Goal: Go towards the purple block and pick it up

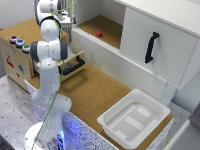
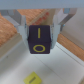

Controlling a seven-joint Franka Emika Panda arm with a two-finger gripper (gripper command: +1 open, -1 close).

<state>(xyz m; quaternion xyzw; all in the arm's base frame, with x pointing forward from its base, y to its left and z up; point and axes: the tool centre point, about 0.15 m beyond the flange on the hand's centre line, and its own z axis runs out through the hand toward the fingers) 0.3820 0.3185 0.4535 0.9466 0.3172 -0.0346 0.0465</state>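
Observation:
In the wrist view a dark purple block [image 2: 39,40] with yellow marks on its faces sits between my two fingers [image 2: 21,22]. The gripper [image 2: 41,31] is shut on the block and holds it above the cork surface and a white edge. In the exterior view the gripper [image 1: 67,21] is high at the back, next to the white cabinet's left end. The block cannot be made out there.
A red block [image 1: 99,34] lies on the cabinet's open shelf. An open drawer [image 1: 73,65] juts from the wooden box with coloured buttons [image 1: 18,41]. A white tray [image 1: 134,118] stands at the exterior view's right. A yellow-green object [image 2: 32,78] lies below the gripper.

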